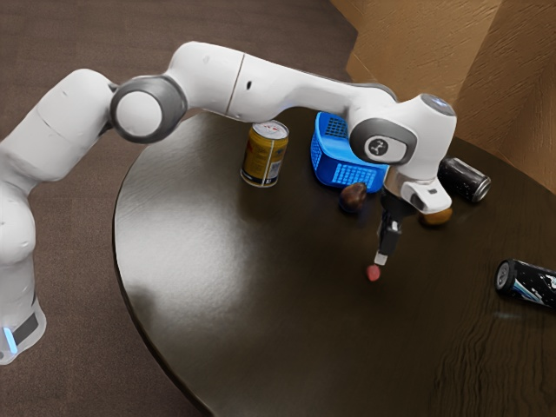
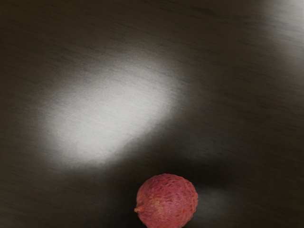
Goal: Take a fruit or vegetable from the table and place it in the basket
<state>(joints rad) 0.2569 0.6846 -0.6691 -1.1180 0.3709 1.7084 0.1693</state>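
Note:
The black gripper (image 1: 381,258) points down over the dark round table (image 1: 208,287) in the exterior view, its tip just above a small red fruit (image 1: 373,273). Whether it is open or shut cannot be made out. In the wrist view the same reddish, rough-skinned fruit (image 2: 167,202) lies at the lower edge, a short stem on one side. Behind the hand stands a blue basket (image 1: 334,172), partly covered by the arm. A dark brown fruit or vegetable (image 1: 353,197) rests beside the basket, and an orange-brown one (image 1: 437,217) lies partly behind the hand.
A yellow can (image 1: 264,155) stands upright on the exterior view's left of the basket. One dark can (image 1: 465,180) lies on its side beyond the hand, and another black can (image 1: 527,282) lies near the exterior view's right edge.

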